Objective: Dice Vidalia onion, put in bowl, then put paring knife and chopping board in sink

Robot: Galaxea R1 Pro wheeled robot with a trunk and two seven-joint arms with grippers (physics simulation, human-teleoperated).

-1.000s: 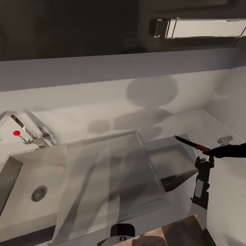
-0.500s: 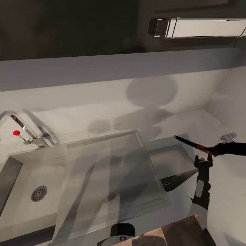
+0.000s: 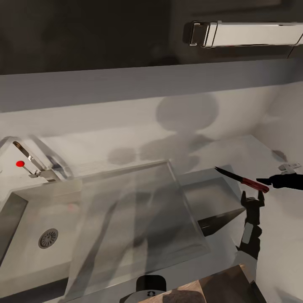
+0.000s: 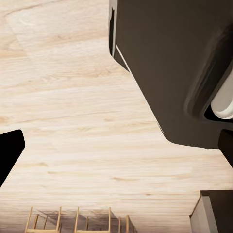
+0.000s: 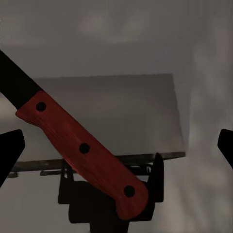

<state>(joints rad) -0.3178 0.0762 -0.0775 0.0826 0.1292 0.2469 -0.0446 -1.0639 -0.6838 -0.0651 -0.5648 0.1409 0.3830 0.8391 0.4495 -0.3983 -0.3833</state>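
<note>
The paring knife [image 3: 243, 180], with a dark pointed blade and a red riveted handle, hangs free in the air above the grey bench [image 3: 235, 151], over the strip between the sink's drainboard and the bench's right end. Its tip points toward the sink [image 3: 38, 219]. In the head view the right gripper [image 3: 269, 182] sits just beside the butt of the handle, a dark shape reaching in from the right edge. In the right wrist view the handle [image 5: 82, 148] lies slantwise between the two dark fingertips [image 5: 9, 150], which stand wide apart at either side and touch nothing: the right gripper is open. The steel basin with its round drain [image 3: 48, 238] takes up the bench's left part, the faucet's red knob [image 3: 19, 163] behind it at the back edge. The flat drainboard [image 3: 139, 219] spreads across the middle. A glossy black upper cabinet with a chrome bar handle [image 3: 244, 34] hangs above. In the left wrist view the left gripper's fingertip [image 4: 8, 153] shows over pale wooden floor [image 4: 87, 126]; its fingers stand apart, holding nothing.
</note>
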